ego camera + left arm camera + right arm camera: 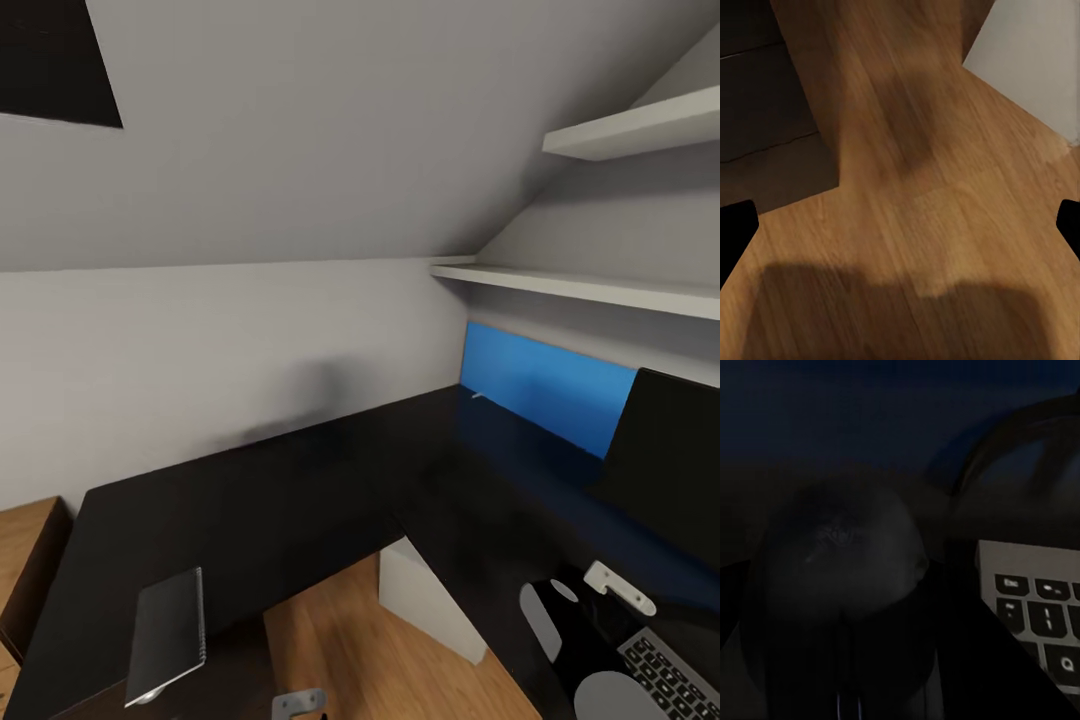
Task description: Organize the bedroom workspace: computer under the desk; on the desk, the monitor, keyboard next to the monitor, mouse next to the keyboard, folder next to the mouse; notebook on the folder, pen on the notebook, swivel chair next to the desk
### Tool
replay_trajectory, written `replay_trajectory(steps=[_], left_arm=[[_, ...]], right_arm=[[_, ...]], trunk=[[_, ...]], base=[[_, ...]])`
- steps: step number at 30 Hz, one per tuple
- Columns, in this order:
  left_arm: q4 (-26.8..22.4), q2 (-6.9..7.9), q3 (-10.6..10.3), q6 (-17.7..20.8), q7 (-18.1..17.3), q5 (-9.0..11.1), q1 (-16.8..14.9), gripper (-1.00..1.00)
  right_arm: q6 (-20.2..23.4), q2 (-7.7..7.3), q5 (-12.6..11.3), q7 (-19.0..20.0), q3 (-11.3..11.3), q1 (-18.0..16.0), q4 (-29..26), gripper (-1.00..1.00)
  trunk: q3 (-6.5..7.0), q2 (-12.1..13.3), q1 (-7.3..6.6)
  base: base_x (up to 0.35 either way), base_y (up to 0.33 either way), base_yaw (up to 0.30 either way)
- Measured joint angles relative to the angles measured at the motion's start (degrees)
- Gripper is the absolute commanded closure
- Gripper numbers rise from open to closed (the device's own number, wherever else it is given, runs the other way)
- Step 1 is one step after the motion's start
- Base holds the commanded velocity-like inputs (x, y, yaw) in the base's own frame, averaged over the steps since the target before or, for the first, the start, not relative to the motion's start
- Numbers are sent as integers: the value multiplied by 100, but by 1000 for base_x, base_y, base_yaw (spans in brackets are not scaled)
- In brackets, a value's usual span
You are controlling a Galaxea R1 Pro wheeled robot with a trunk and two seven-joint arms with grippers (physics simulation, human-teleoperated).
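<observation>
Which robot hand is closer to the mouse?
Right. In the right wrist view the mouse looms close below that gripper, beside the keyboard. The left wrist camera faces the wooden floor.

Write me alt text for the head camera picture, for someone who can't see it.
A long black L-shaped desk fills a corner under a sloped grey ceiling. A thin grey notebook lies on its near left end, while a black monitor and part of a keyboard sit at the right, in front of a blue wall panel. White shelves hang above, and wooden floor shows below.
</observation>
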Motion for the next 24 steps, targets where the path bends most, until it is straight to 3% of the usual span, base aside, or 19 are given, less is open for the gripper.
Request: replay_trajectory(steps=[24], left_arm=[[-66,3,6,-26,16,-8,0,-100]], right_arm=[[30,-27,-9,-5,-35,-2,21,100]], trunk=[[-431,-963,527]], base=[[0,0,0]])
